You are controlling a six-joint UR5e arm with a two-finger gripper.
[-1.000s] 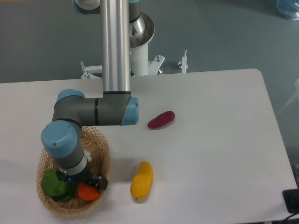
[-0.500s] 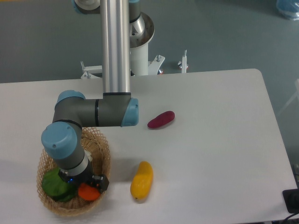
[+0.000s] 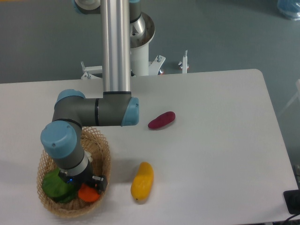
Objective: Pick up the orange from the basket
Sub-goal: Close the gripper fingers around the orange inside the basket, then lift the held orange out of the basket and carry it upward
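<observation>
Slippage is the risk: the gripper (image 3: 89, 185), jaws hidden so I cannot tell their state, sits over the orange (image 3: 88, 193) at the basket's (image 3: 104, 154) 5 o'clock, crowding the green item (image 3: 55, 186).

1. I see the orange (image 3: 88, 193) as a small, smooth, bright orange-red fruit lying inside the basket, toward its near right side. Only part of it shows; its upper portion is covered from my view, so I cannot make out its full outline.

2. The basket (image 3: 104, 154) is an oval of light tan woven wicker, shallow, with an open lattice wall. It sits upright on the white table near the front left corner. It is far larger than the orange. Much of its interior and left rim is hidden from my camera; the right wall and near rim show clearly.
</observation>
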